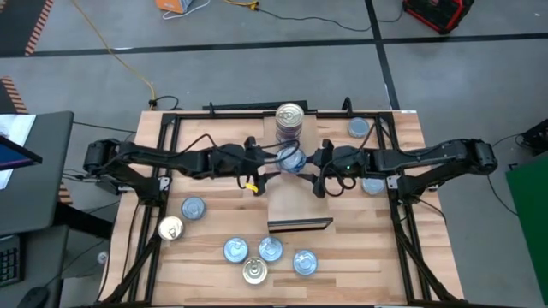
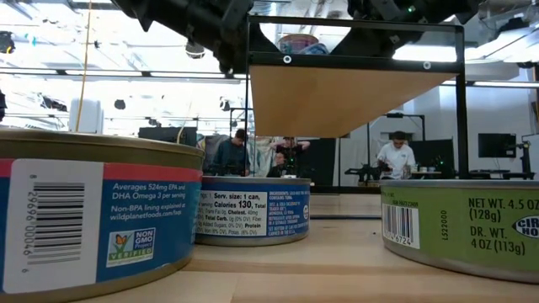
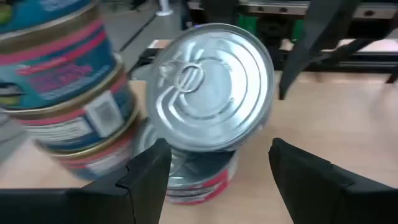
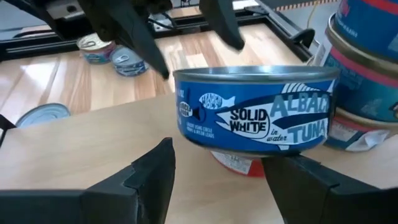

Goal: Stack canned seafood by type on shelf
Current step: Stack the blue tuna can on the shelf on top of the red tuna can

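Observation:
A blue-labelled tin (image 4: 255,112) stands steeply tilted on a red-labelled tin (image 4: 236,163) on the light-wood shelf (image 1: 300,205). Its silver top (image 3: 208,87) faces my left arm. Beside it, toward the far edge, is a stack of tins (image 1: 289,120). My left gripper (image 3: 217,168) and right gripper (image 4: 217,168) face each other across the tilted tin (image 1: 292,159). Both are open, with their fingertips low at either side of the tin. My left gripper's fingertips (image 3: 155,155) stand close below the tilted tin's top rim; whether they touch it I cannot tell. My right gripper's fingertips (image 4: 277,165) stand right at the tin's lower rim (image 4: 273,151); I cannot tell whether they touch it.
Several loose tins lie on the striped tabletop near the front edge (image 1: 271,249) and at the left (image 1: 193,208). Two more lie at the right (image 1: 359,128) (image 1: 373,184). Black frame rails (image 1: 402,231) run along both sides. In the low view, tins (image 2: 253,210) stand close to the camera.

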Tool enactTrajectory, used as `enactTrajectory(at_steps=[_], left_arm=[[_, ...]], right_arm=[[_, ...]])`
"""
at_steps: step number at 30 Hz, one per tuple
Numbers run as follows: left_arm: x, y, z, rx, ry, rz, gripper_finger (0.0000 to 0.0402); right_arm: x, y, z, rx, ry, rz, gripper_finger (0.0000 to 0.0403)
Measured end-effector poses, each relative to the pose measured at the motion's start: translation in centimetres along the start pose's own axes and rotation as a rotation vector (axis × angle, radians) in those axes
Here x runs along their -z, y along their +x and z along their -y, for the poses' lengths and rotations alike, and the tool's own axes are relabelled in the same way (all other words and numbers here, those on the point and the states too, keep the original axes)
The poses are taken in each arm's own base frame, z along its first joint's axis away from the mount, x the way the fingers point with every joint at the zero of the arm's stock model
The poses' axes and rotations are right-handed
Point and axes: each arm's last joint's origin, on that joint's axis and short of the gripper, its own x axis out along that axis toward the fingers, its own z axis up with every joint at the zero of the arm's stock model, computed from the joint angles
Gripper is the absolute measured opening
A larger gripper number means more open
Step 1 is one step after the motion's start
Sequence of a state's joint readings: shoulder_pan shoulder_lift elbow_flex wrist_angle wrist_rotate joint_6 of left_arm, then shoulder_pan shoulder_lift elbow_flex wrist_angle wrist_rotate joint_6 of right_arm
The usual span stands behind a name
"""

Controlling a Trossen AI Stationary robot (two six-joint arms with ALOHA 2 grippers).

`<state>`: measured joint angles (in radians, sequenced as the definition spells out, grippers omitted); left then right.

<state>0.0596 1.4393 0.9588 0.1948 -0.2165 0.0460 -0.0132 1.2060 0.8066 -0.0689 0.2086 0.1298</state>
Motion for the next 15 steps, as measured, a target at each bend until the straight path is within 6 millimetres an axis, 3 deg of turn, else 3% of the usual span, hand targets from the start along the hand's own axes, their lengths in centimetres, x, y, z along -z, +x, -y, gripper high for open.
enactTrajectory(at_steps=[15], left_arm=[[0.00,-0.09,0.13,-0.034,-0.006,-0.001,0.0258]], right_arm=[[0.16,0.42,0.68,0.030,0.091,-0.017,0.0265]])
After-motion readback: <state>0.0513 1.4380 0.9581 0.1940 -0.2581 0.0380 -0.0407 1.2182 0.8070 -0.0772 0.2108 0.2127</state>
